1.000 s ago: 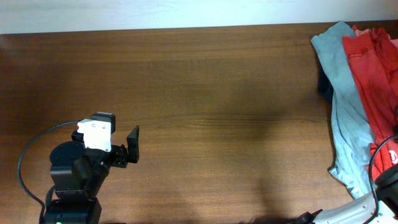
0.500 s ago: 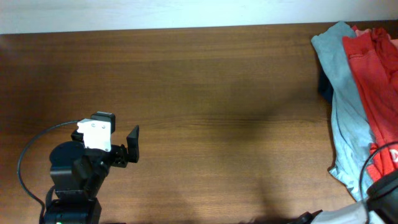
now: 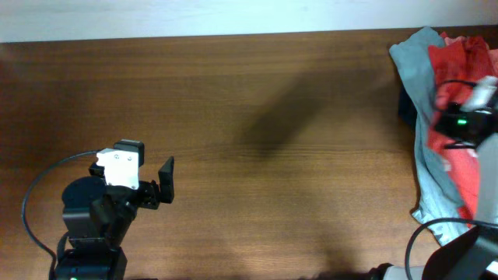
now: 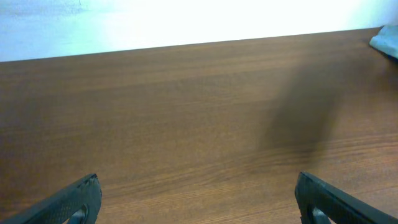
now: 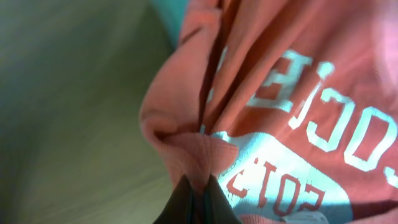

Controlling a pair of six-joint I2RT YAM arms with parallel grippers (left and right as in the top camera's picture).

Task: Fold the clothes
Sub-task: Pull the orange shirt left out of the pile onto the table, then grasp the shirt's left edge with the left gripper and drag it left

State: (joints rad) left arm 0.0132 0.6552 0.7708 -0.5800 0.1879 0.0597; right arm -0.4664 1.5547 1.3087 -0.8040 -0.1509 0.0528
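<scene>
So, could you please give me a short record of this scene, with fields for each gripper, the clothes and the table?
left gripper: open, empty, over bare wood
right gripper: shut on a pinch of the orange-red T-shirt
orange-red T-shirt: white print showing, bunched at the fingers, unfolded
grey T-shirt: crumpled beside it, toward the table's middle
table: brown wood, clothes at its right end
folding: not yet begun

The orange-red T-shirt [image 3: 454,58] carries white block lettering [image 5: 348,130] (creases break up the words). Just left of it, the grey T-shirt [image 3: 416,66] is a pale, blue-tinged grey. The table [image 3: 272,101] beneath it is dark brown with fine wood grain. Far left of the shirt, the left gripper [image 4: 196,186] is black. A small green light [image 3: 461,121] glows over the shirt.
</scene>
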